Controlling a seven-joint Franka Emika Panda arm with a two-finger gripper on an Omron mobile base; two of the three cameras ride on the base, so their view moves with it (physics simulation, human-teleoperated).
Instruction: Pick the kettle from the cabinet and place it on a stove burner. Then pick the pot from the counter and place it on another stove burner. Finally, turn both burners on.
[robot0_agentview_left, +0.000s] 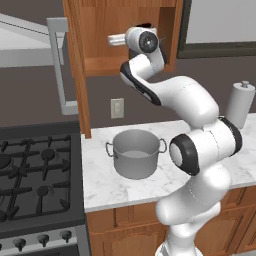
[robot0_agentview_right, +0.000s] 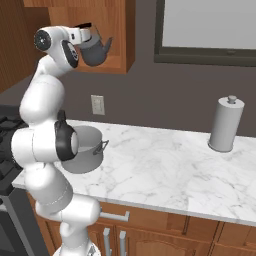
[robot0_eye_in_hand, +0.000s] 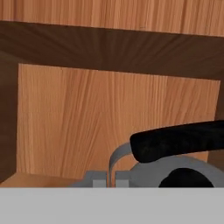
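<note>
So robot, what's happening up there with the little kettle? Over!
End effector shut on kettle handle, inside open cabinet. Pot waiting on counter. Cabinet side wall and door stand between kettle and stove burners.

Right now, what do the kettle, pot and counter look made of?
Kettle: dark grey metal by its dull sheen; its black handle looks matte, perhaps plastic. Pot: brushed grey steel, with an even satin surface. Counter: white marble, or an imitation, with faint grey veins.
</note>
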